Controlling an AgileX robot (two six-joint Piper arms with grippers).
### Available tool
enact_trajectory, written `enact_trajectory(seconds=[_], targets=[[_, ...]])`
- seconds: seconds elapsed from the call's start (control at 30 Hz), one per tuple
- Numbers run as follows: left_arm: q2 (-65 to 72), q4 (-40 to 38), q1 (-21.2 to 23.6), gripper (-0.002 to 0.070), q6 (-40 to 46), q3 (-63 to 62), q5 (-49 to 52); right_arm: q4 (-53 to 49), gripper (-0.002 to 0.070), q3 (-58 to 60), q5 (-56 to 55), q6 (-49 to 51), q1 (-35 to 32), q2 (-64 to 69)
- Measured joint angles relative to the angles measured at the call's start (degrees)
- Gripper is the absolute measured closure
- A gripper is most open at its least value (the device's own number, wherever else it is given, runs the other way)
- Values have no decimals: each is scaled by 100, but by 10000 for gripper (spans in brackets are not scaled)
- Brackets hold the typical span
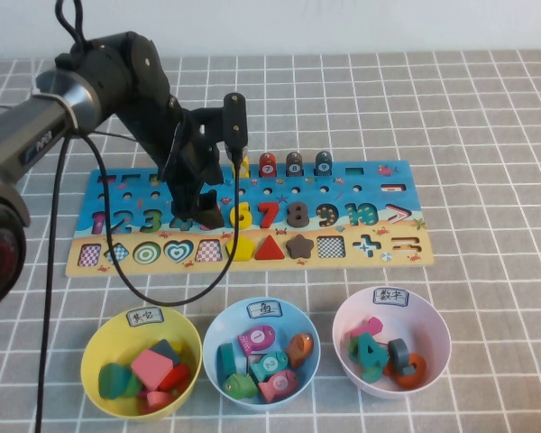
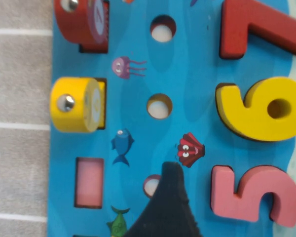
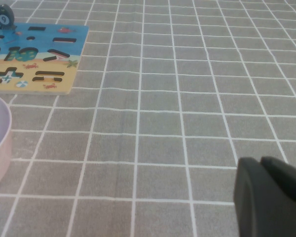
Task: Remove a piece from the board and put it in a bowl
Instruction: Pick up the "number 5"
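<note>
The board (image 1: 343, 194) lies across the middle of the table. The pink 5 (image 2: 251, 195) sits in its slot beside the yellow 6 (image 2: 259, 108) and the red 7 (image 2: 259, 29). In the high view my left gripper (image 1: 203, 212) is low over that slot and hides the 5. It is open; one black finger (image 2: 165, 210) stands just beside the 5, not touching it. The pink bowl (image 1: 437, 317) stands at the front right and holds a few pieces. My right gripper (image 3: 260, 164) is shut and empty over bare table, out of the high view.
A yellow bowl (image 1: 97, 343) and a light blue bowl (image 1: 218, 327), both holding pieces, stand in front of the board. Upright pegs (image 1: 294, 163) line the board's far edge. The left arm's cable (image 1: 162, 293) loops over the board's front edge.
</note>
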Motion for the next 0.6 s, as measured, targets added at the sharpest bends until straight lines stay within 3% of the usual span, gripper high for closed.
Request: enact_trajectory(seconds=[0.6], targets=[[117, 23, 0, 118, 0, 0, 28, 0, 694, 0, 0, 0, 0, 0]])
